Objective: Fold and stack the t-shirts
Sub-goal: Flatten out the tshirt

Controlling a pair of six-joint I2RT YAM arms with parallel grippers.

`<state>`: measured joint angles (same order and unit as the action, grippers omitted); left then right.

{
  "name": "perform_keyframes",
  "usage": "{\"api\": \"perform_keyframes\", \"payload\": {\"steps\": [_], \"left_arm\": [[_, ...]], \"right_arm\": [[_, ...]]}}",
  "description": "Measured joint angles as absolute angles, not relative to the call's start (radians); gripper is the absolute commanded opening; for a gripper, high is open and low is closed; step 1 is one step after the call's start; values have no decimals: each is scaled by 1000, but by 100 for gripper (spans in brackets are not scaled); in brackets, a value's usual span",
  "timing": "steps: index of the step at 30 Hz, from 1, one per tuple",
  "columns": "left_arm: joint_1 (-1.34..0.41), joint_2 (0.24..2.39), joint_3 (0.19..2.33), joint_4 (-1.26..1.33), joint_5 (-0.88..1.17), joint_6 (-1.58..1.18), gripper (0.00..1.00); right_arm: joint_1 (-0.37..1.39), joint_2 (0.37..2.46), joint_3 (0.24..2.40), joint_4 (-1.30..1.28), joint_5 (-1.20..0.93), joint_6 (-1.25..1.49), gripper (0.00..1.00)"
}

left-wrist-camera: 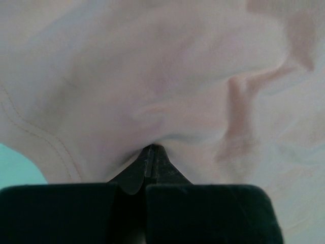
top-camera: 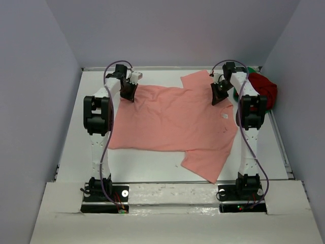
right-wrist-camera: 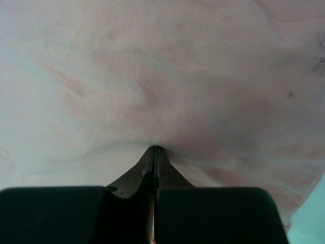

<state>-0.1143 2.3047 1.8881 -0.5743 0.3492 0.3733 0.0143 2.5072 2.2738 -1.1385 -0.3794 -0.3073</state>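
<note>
We seem to be in a lab test cell: plain grey walls (top-camera: 40,76) enclose the white table (top-camera: 152,165) on three edges.

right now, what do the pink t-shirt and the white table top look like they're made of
The salmon-pink short-sleeved cloth t-shirt looks like soft matte knit, probably cotton: it wrinkles, has a stitched hem, and puckers where the left end effector pinches it. The white flat table top looks hard, smooth and matte, perhaps laminate or painted board; I can't tell which.
</note>
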Motion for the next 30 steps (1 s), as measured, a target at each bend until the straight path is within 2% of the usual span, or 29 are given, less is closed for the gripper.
{"api": "perform_keyframes", "payload": {"steps": [12, 25, 26, 27, 28, 29, 30], "left_arm": [[-134, 2341, 1959, -559, 127, 287, 0], [-47, 2426, 2139, -581, 41, 236, 0], [-48, 2426, 2149, -581, 31, 236, 0], [-51, 2426, 2156, -581, 15, 236, 0], [-54, 2424, 2159, -577, 2, 237, 0], [-57, 2424, 2158, -573, -9, 237, 0], [-60, 2418, 2148, -562, -22, 238, 0]], "right_arm": [[15, 2593, 2449, -1045, -207, -239, 0], [22, 2613, 2474, -917, -109, -244, 1], [23, 2613, 2473, -915, -113, -250, 11], [24, 2613, 2471, -913, -127, -260, 43], [25, 2610, 2461, -906, -144, -273, 60], [26, 2602, 2446, -902, -161, -289, 71], [27, 2577, 2407, -887, -188, -298, 99]]}}
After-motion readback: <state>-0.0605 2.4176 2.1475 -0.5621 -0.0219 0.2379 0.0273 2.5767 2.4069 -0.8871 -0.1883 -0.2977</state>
